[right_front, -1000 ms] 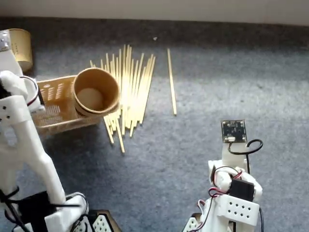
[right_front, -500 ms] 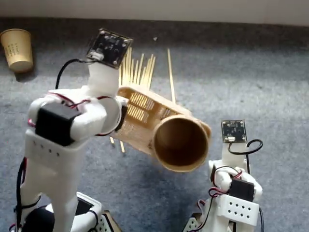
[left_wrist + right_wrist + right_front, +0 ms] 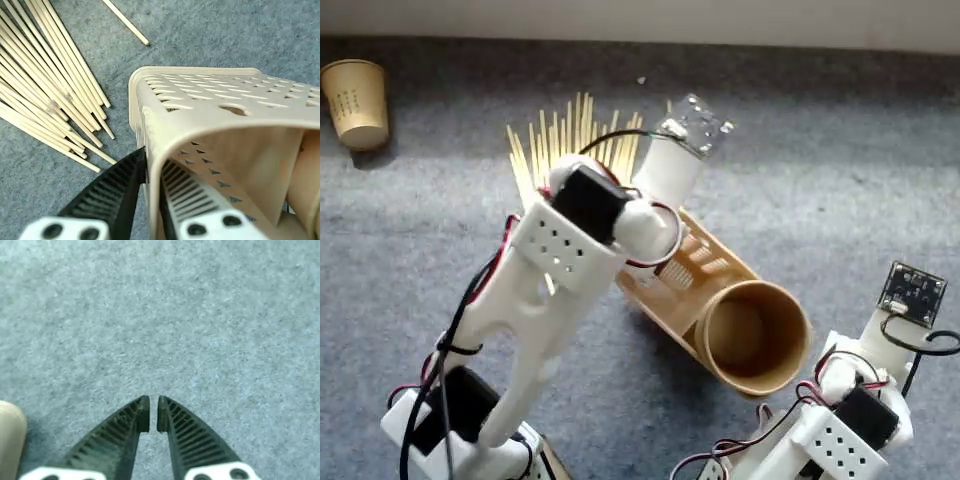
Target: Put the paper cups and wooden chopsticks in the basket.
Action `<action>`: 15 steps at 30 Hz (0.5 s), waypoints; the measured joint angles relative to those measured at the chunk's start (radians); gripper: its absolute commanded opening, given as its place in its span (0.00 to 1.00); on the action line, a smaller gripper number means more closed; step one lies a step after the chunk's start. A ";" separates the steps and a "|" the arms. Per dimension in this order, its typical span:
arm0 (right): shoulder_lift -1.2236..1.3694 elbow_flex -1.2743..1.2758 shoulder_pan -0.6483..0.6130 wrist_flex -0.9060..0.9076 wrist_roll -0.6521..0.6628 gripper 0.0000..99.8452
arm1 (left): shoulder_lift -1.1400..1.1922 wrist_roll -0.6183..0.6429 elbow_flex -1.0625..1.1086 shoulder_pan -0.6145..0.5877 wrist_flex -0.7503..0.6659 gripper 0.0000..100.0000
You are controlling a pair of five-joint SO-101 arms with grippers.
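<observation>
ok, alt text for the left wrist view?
The left gripper is shut on the rim of a beige slotted basket, one finger inside and one outside. Wooden chopsticks lie fanned on the grey carpet beside it.

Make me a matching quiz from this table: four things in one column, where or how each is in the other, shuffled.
1 basket
2 large paper cup
3 chopsticks
4 right gripper

A shut, over bare carpet
B wall pinched by the left gripper
C loose on the carpet
D in the basket

Pairs: 1-B, 2-D, 3-C, 4-A
</observation>
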 measured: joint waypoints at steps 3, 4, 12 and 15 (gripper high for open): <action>0.000 -0.008 0.005 0.003 0.000 0.05 | 0.097 -0.041 -0.020 -0.008 -0.015 0.01; 0.000 -0.008 0.005 0.003 0.000 0.05 | 0.126 -0.055 -0.029 -0.011 -0.021 0.02; 0.000 0.000 -0.032 0.005 0.000 0.05 | 0.328 -0.115 -0.157 -0.110 -0.015 0.29; 0.000 0.031 -0.068 0.005 0.000 0.05 | 0.328 -0.184 -0.219 -0.167 -0.011 0.36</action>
